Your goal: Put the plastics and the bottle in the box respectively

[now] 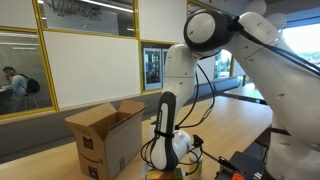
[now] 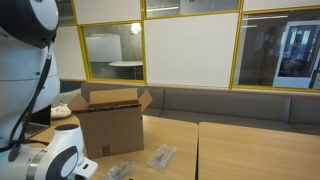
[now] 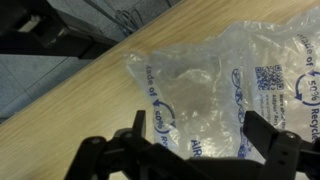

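A clear plastic air-pillow bag [image 3: 205, 85] with blue print lies flat on the wooden table, right under my gripper [image 3: 195, 120]. The jaws are open, one finger on each side above the bag, with nothing held. In an exterior view the open cardboard box [image 2: 110, 125] stands upright with its flaps up, and two clear plastic pieces [image 2: 160, 156] [image 2: 120, 170] lie in front of it. My gripper [image 2: 88, 168] hangs low over the table beside them. The box also shows in an exterior view [image 1: 105, 135], with the gripper [image 1: 192, 150] to its right. I see no bottle.
The wooden table [image 2: 250, 150] has a seam down its middle. A padded bench [image 2: 230, 105] and glass walls run behind it. A white object [image 2: 62, 110] lies behind the box. Black equipment [image 1: 245, 165] sits near the arm's base.
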Robot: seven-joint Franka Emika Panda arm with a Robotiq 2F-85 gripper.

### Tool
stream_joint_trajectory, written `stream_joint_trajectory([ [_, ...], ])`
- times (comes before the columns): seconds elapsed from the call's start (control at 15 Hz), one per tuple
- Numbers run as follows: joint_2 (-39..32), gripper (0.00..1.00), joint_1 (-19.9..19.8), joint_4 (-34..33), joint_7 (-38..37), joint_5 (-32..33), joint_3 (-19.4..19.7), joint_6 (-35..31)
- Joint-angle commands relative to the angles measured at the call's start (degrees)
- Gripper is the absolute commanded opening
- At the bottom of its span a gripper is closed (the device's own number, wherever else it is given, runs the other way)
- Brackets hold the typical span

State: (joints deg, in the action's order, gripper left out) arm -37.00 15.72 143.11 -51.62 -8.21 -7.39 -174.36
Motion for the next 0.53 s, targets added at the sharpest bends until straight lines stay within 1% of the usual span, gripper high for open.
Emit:
stream_joint_trajectory([
  [0.0,-2.91,1.00,-2.87,-1.63,5.84,-2.79,-1.89,-2.94],
  [0.13,-3.90,0.99,-3.80,-1.93,7.73,-3.82,-2.55,-3.66],
  [0.2,-4.20,0.74,-4.24,-2.02,8.56,-4.43,-2.91,-3.84],
  [0.27,-4.41,0.74,-4.55,-1.97,9.35,-5.01,-3.19,-4.16],
  [0.33,-4.43,0.68,-4.82,-1.91,9.91,-5.51,-3.43,-4.44],
  [0.47,-3.93,0.53,-4.98,-1.43,10.88,-6.63,-3.68,-4.53],
])
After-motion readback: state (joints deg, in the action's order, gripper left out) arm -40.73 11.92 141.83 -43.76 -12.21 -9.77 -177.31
